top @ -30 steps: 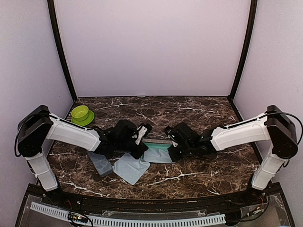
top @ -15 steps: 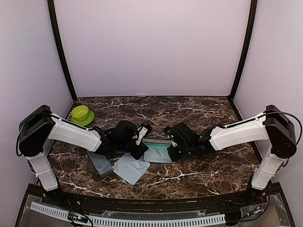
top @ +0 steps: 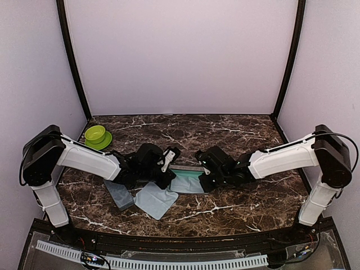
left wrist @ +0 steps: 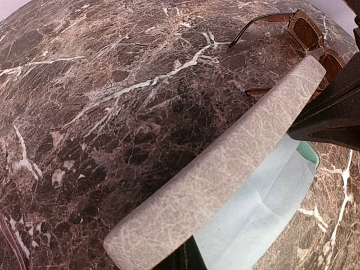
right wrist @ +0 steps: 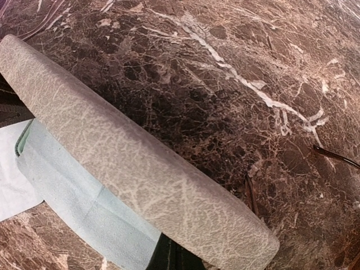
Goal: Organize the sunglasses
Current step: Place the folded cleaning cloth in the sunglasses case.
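An open grey case with teal lining lies at the table's middle, between both arms. My left gripper is shut on the left end of its raised lid. One dark finger shows under the lid's edge at the bottom of the left wrist view. My right gripper is shut on the lid's right end. The sunglasses, brown-framed with temples unfolded, lie on the marble just behind the case. Only their thin temples show in the right wrist view.
A second grey case, closed, lies near the left arm, with a pale blue-grey cloth beside it. A green bowl on a green saucer stands at the back left. Black posts frame the back corners.
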